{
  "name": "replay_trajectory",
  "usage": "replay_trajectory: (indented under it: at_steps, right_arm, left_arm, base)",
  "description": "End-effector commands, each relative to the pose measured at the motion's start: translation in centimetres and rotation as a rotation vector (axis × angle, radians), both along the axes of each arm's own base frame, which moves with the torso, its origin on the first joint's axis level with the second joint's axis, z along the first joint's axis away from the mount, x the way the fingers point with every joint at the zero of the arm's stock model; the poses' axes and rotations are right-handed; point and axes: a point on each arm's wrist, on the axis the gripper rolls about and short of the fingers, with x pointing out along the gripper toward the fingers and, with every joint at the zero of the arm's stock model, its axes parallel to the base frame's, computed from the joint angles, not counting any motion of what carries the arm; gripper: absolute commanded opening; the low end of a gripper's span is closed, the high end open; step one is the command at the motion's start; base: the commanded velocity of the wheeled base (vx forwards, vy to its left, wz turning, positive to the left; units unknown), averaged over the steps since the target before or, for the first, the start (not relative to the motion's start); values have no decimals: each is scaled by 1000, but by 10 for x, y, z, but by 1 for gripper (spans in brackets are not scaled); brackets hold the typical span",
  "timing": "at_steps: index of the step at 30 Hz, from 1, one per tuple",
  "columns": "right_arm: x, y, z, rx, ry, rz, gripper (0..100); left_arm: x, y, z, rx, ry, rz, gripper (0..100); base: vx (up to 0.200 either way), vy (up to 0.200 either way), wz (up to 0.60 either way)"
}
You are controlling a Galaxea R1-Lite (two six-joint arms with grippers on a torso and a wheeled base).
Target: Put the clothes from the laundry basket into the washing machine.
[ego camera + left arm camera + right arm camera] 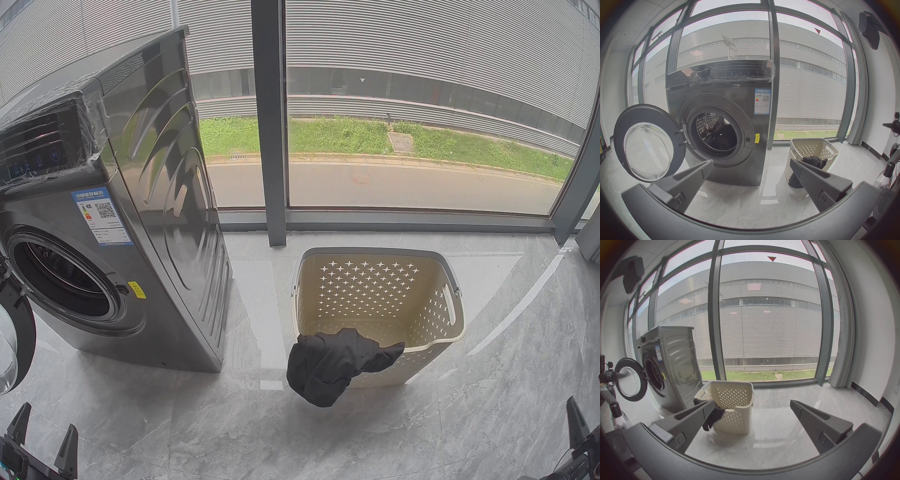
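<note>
A cream laundry basket point(450, 294) point(815, 147) point(737, 408) stands on the floor by the window. A dark garment point(334, 365) point(814, 161) point(714, 415) hangs over its near rim, partly outside. To its left is a grey washing machine point(156, 206) point(725, 97) point(675, 358) with its round door point(647, 143) point(629, 383) swung open and the drum point(65, 281) point(717, 134) showing. My left gripper point(44, 434) point(751, 168) is open and low, near the machine's front. My right gripper point(751, 408) is open and low, right of the basket, far from the garment.
Tall window panes with a dark upright frame post point(269, 125) stand behind the basket. The grey marble floor point(375, 431) spreads open between me and the basket. A curtain point(847, 333) hangs at the far right.
</note>
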Motion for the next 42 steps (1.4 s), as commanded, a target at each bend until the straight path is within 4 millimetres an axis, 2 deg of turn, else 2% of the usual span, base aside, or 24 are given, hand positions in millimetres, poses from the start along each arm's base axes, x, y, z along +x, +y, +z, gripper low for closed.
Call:
replay_trajectory:
  at_steps: [1, 6, 7, 10, 15, 17, 18, 28, 32, 33, 36, 37, 38, 42]
  right_arm:
    - [-10, 2, 50, 15, -48, 99, 100]
    - [12, 6, 50, 23, 168, 289, 100]
    - [22, 8, 49, 37, 233, 384, 100]
    - [47, 11, 51, 78, 366, 518, 100]
    - [100, 15, 55, 64, 466, 585, 100]
    - [113, 20, 54, 55, 480, 625, 100]
    - [113, 20, 54, 55, 480, 625, 100]
    - [159, 49, 41, -5, 679, 676, 100]
    - [173, 58, 32, -19, 720, 686, 100]
    - [182, 61, 27, -21, 736, 680, 100]
    - [199, 69, 19, -28, 732, 687, 100]
    - [199, 69, 19, -28, 732, 687, 100]
    - [209, 77, 15, -37, 726, 694, 100]
    - [228, 89, 7, -62, 720, 668, 100]
  left_arm:
    - [0, 0, -5, 6, 6, -3, 100]
    - [0, 0, -5, 6, 6, -3, 100]
    - [0, 0, -5, 6, 6, -5, 100]
    - [0, 0, -5, 6, 6, -3, 100]
    - [0, 0, -5, 4, 6, -5, 100]
    - [0, 0, -5, 3, 6, -6, 100]
    - [0, 0, -5, 3, 6, -6, 100]
    - [0, 0, -5, 21, 6, -9, 100]
    - [0, 0, -5, 21, 6, -9, 100]
    - [0, 0, -5, 21, 6, -9, 100]
    - [0, 0, -5, 20, 6, -11, 100]
    - [0, 0, -5, 20, 6, -11, 100]
    - [0, 0, -5, 18, 6, -11, 100]
    - [0, 0, -5, 9, 6, -11, 100]
  base:
    - [0, 0, 0]
    - [0, 0, 0]
    - [0, 0, 0]
    - [0, 0, 0]
    - [0, 0, 0]
    - [0, 0, 0]
    - [0, 0, 0]
    - [0, 0, 0]
    - [0, 0, 0]
    - [0, 0, 0]
    - [0, 0, 0]
    - [0, 0, 0]
    - [0, 0, 0]
    - [0, 0, 0]
